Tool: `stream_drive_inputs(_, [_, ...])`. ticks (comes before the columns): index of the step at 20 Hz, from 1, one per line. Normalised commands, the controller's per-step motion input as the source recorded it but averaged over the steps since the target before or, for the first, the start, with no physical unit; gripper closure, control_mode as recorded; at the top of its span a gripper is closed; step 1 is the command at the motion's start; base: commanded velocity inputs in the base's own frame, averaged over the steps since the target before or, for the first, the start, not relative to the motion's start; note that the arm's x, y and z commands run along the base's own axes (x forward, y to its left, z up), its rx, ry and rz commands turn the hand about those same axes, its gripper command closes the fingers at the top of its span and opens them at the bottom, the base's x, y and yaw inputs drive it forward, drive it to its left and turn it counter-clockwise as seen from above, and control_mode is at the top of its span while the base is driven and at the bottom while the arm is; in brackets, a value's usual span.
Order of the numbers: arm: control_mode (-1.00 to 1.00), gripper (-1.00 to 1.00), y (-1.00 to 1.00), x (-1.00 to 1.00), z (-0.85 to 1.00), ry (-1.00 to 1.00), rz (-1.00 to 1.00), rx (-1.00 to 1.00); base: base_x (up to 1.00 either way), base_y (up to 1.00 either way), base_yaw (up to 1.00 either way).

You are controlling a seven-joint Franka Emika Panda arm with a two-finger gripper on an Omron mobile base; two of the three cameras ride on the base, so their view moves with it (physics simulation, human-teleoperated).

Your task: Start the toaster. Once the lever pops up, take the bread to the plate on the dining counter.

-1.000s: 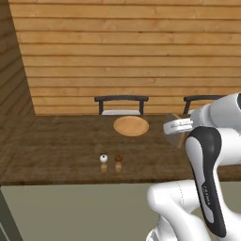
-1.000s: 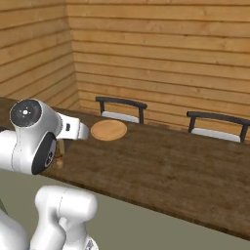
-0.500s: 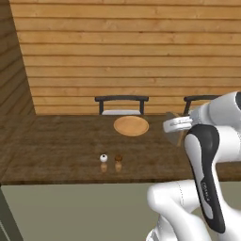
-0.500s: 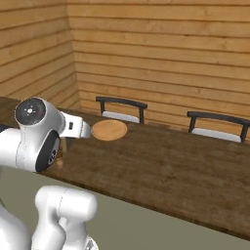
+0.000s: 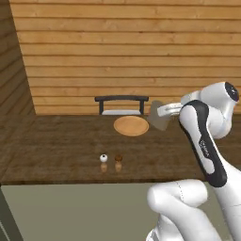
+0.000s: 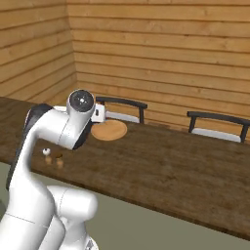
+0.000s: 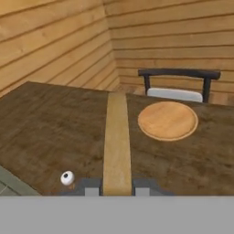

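Wood-grain dining counter, round plate.

My own arm is covering my gripper and most of the bread in the right base view. At nine o'clock, the counter is running off the hand view's edge.

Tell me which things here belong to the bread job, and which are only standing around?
Job:
- bread, held edge-on between the fingers
- plate, bare
- dining counter

Standing around:
- white shaker
- brown shaker
- two chairs
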Motion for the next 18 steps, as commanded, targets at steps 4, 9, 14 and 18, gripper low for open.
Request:
stream_drive_inputs(4, [-1.0,1.0,-0.25,1.0,-0.11,0.13,0.23,0.14,0.0,0.0,0.0])
stream_drive_inputs(9, [-1.0,1.0,-0.01,1.0,-0.17,0.17,0.07,0.04,0.0,0.0,0.0])
stream_drive_inputs(14, [-1.0,1.0,0.03,0.68,-0.44,0.12,0.01,-0.03,0.0,0.0,0.0])
stream_drive_inputs(18, [-1.0,1.0,0.0,0.72,-0.39,0.06,0.0,-0.03,0.0,0.0,0.0])
